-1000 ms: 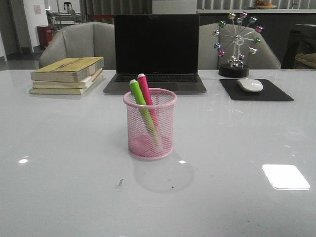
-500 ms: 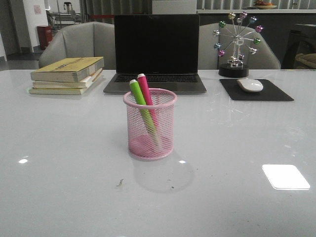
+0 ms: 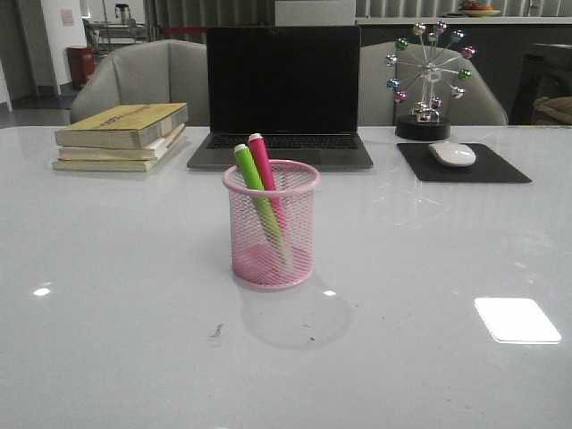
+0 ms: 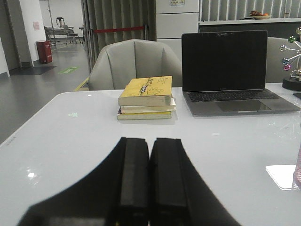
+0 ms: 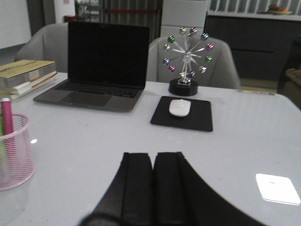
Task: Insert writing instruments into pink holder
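Plainly, the white desk (image 3: pixel 116 340) carries everything, with the open laptop (image 3: pixel 282 89) at its far edge, a stack of books (image 3: pixel 123 136) to the laptop's left, and a black mouse pad (image 3: pixel 463 164) with a white mouse (image 3: pixel 453 154) to its right, behind which stands a ferris-wheel ornament (image 3: pixel 428 80). These sit well back, leaving the near middle free for the work. There the pink holder (image 3: pixel 271 223) stands upright, apart from all else. Both writing instruments are already inside it: the green marker (image 3: pixel 256 192) and the magenta marker (image 3: pixel 264 170) lean side by side toward the holder's left rim, whitish ends poking above it, because they are taller than the cup and rest tilted against the mesh. By this, the task looks complete. The left claw (image 4: pixel 149 188) has its fingers pressed together, gripping nothing, held above the desk well short of the books. The right claw (image 5: pixel 153 188) is likewise closed and empty, the holder well off to its side.
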`<action>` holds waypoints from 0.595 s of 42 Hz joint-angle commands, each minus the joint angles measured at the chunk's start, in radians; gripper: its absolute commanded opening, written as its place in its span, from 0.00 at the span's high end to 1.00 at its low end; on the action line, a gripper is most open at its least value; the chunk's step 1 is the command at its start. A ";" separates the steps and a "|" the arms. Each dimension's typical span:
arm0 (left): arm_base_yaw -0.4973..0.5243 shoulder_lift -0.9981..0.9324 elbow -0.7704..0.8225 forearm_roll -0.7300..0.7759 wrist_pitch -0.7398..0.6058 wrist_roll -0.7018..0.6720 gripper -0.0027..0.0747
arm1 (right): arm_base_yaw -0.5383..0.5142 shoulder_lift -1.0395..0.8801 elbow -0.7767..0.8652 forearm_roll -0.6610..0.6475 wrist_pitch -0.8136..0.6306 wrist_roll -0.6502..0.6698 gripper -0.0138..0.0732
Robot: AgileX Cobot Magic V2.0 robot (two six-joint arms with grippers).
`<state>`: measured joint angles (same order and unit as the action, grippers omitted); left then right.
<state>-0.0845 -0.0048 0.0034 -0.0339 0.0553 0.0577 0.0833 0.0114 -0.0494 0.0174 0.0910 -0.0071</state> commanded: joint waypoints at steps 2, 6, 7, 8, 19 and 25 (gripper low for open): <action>-0.007 -0.018 0.006 0.000 -0.086 -0.010 0.85 | -0.045 -0.043 0.044 -0.004 -0.147 -0.011 0.78; -0.007 -0.018 0.006 0.000 -0.086 -0.010 0.85 | -0.049 -0.042 0.074 -0.004 -0.158 -0.011 0.78; -0.007 -0.018 0.006 0.000 -0.084 -0.010 0.85 | -0.049 -0.042 0.073 -0.004 -0.152 -0.011 0.78; -0.007 -0.018 0.006 0.000 -0.084 -0.010 0.85 | -0.049 -0.043 0.073 -0.004 -0.154 -0.011 0.78; -0.007 -0.018 0.006 0.000 -0.084 -0.010 0.85 | -0.049 -0.043 0.073 0.009 -0.163 -0.011 0.78; -0.007 -0.018 0.006 0.000 -0.084 -0.010 0.85 | -0.049 -0.043 0.073 0.009 -0.160 -0.011 0.78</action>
<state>-0.0845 -0.0048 0.0034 -0.0339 0.0553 0.0577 0.0391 -0.0095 0.0281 0.0231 0.0286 -0.0071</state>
